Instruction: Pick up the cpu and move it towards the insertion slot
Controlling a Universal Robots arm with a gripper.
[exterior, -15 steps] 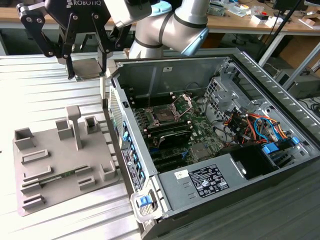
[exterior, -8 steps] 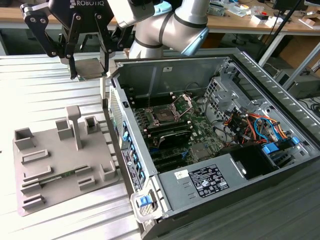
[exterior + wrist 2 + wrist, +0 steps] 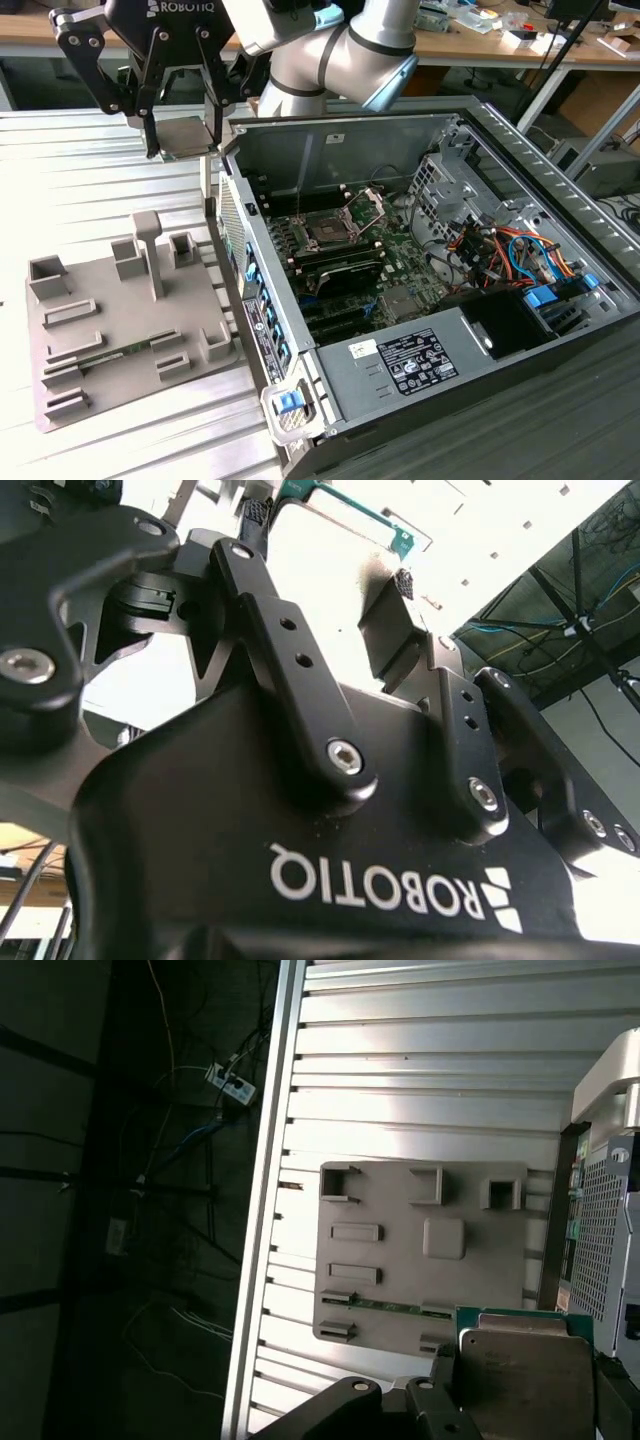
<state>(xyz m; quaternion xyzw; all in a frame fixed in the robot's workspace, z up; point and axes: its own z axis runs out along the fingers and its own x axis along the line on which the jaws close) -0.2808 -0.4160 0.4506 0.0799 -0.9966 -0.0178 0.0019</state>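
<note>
The gripper (image 3: 184,141) hangs above the ribbed metal table (image 3: 90,190), its two black fingers pressed against opposite edges of the cpu (image 3: 186,135), which is pinched between them and lifted clear of every surface. In the exterior view the chip sits just outside the far corner of the open computer case (image 3: 480,330), on that view's left side of the case wall. The insertion slot (image 3: 326,229) lies inside the case on the motherboard, a dark square in a silver frame with its retaining bracket (image 3: 372,204) tipped up on the far side; it is well apart from the held chip, nearer and further to the exterior view's right. The grey fixture plate (image 3: 110,320) rests on the table on the exterior view's left, beside the case, with upright posts and shallow pockets; a thin green strip (image 3: 112,351) lies in one of its recesses. In the first wrist view the cpu (image 3: 528,1375) shows its dull silvery face with a green rim, held over the plate's (image 3: 400,1260) edge. A cluttered wooden bench (image 3: 470,45) runs along the far side.
</note>
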